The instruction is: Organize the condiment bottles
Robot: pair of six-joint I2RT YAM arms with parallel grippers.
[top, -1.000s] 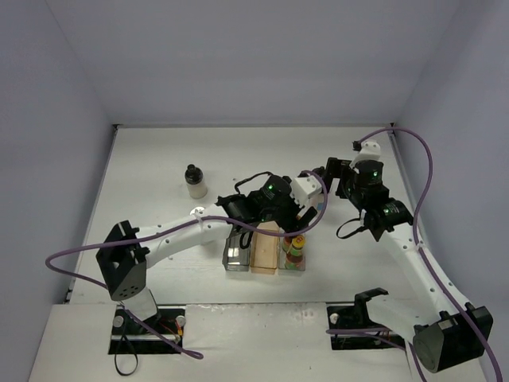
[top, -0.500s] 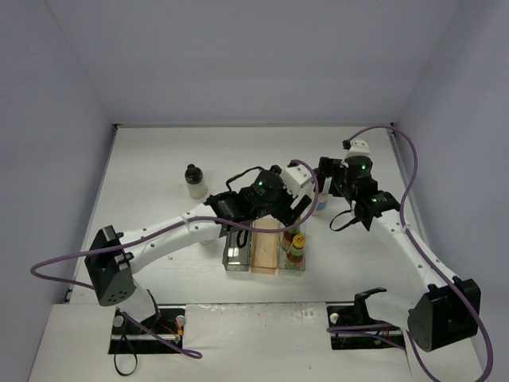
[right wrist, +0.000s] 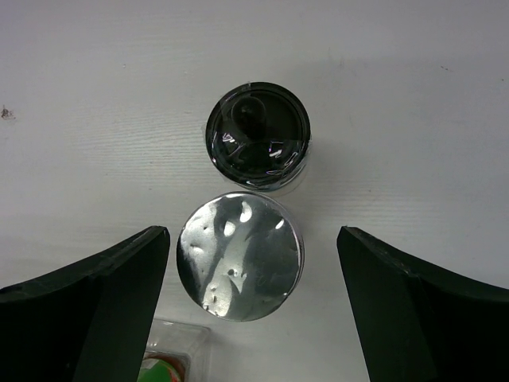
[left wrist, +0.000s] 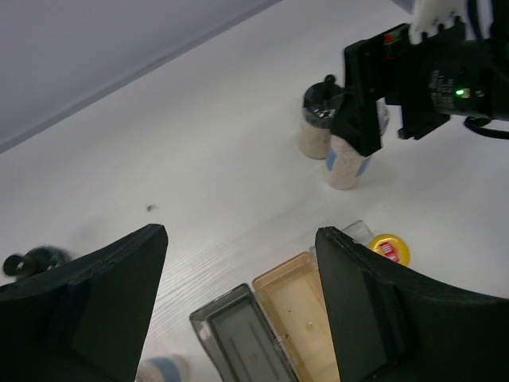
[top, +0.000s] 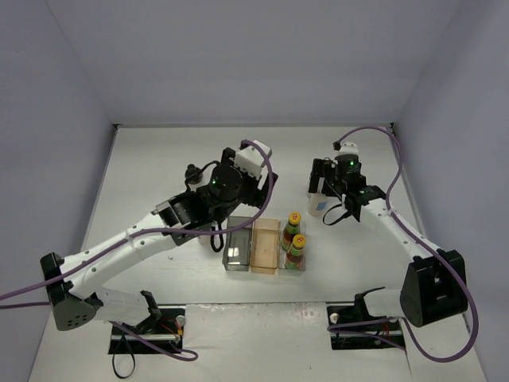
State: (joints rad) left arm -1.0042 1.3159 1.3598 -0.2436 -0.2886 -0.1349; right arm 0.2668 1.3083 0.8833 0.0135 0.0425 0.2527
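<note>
Two dark bottles [top: 293, 226]: both stand upright in my clear bin [top: 291, 268], one behind the other, with their yellow-red caps up.
Bins: grey bin [top: 235, 253], amber bin [top: 265, 243] and the clear one sit side by side in a row on the table [top: 159, 159], with grey on the left and clear on the right.
Right gripper [right wrist: 252, 231]: my jaws are spread wide and hold nothing. One finger is on each side of the silver-capped bottle [right wrist: 240, 256], with a gap at both sides.
Silver-capped bottle: it stands upright on the table behind the clear bin, apart from it.
Black-capped bottle [right wrist: 257, 137]: it stands upright just beyond the silver-capped one. The two look to be touching or nearly so, and I cannot tell which.
Left gripper [left wrist: 240, 231]: my jaws are wide apart and empty, raised over the table behind the bins and tilted toward the right arm.
Second black-capped bottle [top: 192, 171]: it stands at the far left of the table, partly hidden behind my left arm.
Pale blue-labelled bottle [left wrist: 163, 370]: it shows only at the bottom edge of my left wrist view, near the left of the grey bin. Its cap is out of sight.
</note>
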